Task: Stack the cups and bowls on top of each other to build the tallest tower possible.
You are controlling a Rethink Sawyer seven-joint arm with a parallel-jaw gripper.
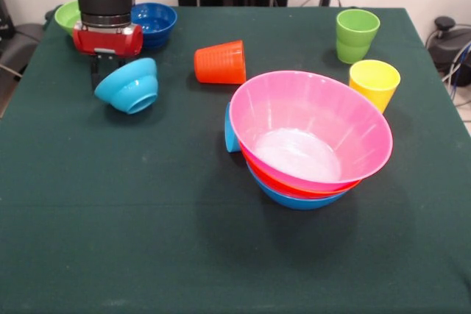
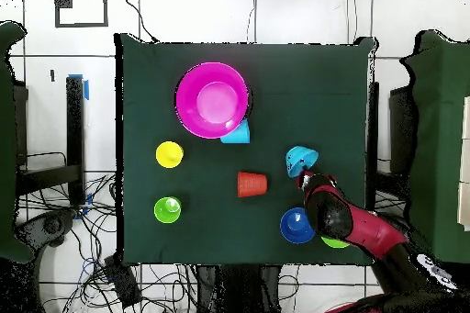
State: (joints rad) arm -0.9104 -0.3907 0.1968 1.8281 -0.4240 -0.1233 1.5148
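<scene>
The tower stands right of centre: a wide pink bowl nested in an orange bowl over a blue one. A light blue cup lies against its left side. An orange cup lies on its side; a green cup and a yellow cup stand upright at the right. My gripper is at the back left, partly open beside a small light blue bowl, which rests tilted on the table. Behind it sit a dark blue bowl and a green bowl.
The dark green table has a wide bare stretch of cloth along its near side. In the overhead view the arm covers most of the green bowl, next to the dark blue bowl. Cables lie off the table's edges.
</scene>
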